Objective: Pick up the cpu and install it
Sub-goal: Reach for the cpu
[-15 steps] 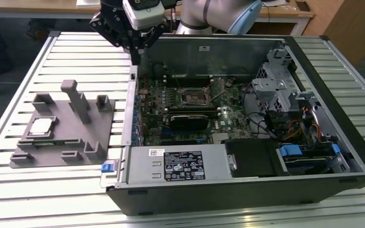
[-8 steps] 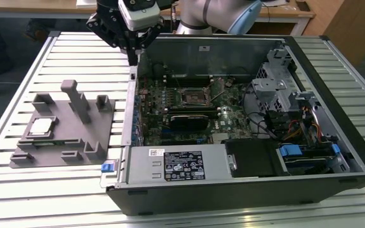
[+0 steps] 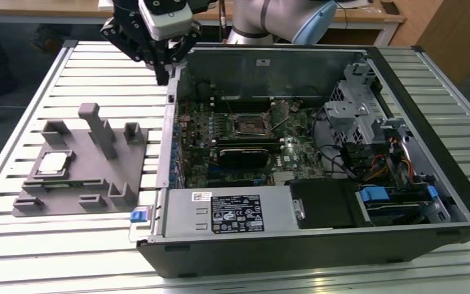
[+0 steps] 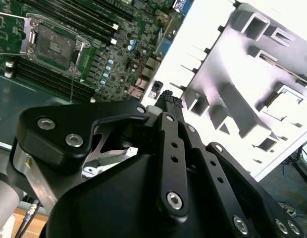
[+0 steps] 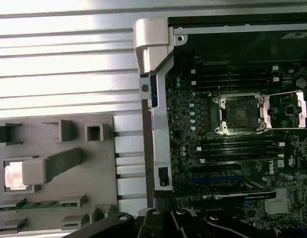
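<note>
The cpu (image 3: 54,162) is a small pale silvery square lying flat in a recess of the grey fixture block (image 3: 96,177) on the table, at the exterior view's left. In the first wrist view a grey post partly covers the cpu (image 5: 14,176). My gripper (image 3: 163,72) hangs above the back left corner of the open computer case, well apart from the cpu, fingers shut with nothing between them. Its black fingertips (image 4: 169,99) show together in the second wrist view. The black metal-framed socket (image 3: 249,124) sits on the motherboard with its cover plate (image 5: 302,110) swung aside.
The open computer case (image 3: 317,245) takes the middle and the exterior view's right of the slatted table (image 3: 31,245). Its left wall (image 5: 148,129) stands between fixture and motherboard. Upright posts (image 3: 96,125) rise from the fixture. Drive cages and cables (image 3: 382,153) crowd the case's right side.
</note>
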You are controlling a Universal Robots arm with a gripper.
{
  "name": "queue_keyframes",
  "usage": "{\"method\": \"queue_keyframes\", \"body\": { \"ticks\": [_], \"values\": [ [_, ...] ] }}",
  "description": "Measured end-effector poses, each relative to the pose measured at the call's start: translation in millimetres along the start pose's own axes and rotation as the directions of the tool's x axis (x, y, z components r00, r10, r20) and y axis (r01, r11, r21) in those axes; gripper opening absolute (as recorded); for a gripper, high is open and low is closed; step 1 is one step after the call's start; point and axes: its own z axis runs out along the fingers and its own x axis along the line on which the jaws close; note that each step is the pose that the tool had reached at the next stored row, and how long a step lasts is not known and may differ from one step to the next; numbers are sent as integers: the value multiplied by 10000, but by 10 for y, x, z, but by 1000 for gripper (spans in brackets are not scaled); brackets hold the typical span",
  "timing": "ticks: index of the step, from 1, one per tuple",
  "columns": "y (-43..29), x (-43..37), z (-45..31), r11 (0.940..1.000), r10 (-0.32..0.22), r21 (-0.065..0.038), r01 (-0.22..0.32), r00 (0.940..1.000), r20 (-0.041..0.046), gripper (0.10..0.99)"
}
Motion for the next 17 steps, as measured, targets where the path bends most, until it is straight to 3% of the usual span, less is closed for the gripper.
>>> {"method": "queue_keyframes", "body": {
  "ticks": [13,17],
  "values": [
    [-25,325,15,10000,1,1,-1,10000,-3,106],
    [-29,367,21,10000,1,0,-1,10000,-5,106]
  ]
}}
